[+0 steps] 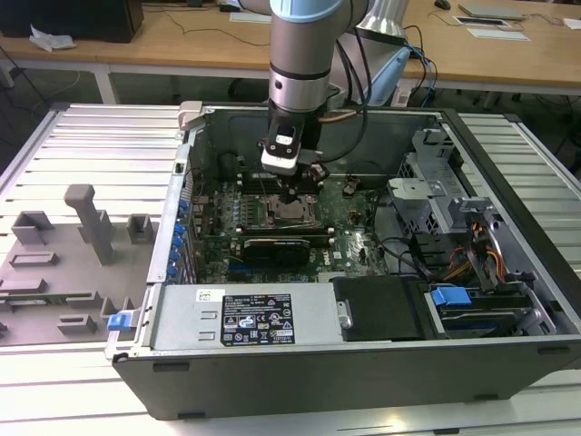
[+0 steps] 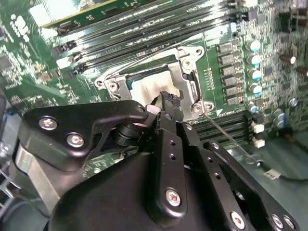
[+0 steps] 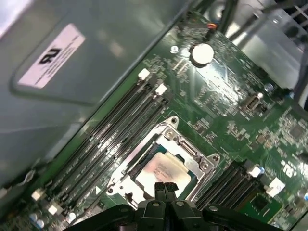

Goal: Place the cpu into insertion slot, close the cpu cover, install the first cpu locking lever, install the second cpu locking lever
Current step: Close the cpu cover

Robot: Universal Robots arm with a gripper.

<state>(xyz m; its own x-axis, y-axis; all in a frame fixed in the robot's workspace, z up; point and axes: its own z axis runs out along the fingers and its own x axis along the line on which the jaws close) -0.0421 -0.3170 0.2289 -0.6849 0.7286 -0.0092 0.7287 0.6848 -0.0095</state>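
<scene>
A robotics lab: an opened computer case (image 1: 363,368) sits on a slatted aluminium workbench (image 1: 91,145) under a robot arm (image 1: 304,54), wooden desks (image 1: 182,41) behind.

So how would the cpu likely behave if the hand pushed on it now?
The cpu looks like a thin rigid plate, so it is probably stiff and light. Its smooth metal face may be slippery under the hand. Lying flat inside the metal frame, it should hardly slide or tip.

Open room stood above the cpu cover (image 3: 195,156); memory slots (image 3: 120,130) flanked it on both sides, and a grey metal wall (image 3: 106,43) rose nearby.
</scene>
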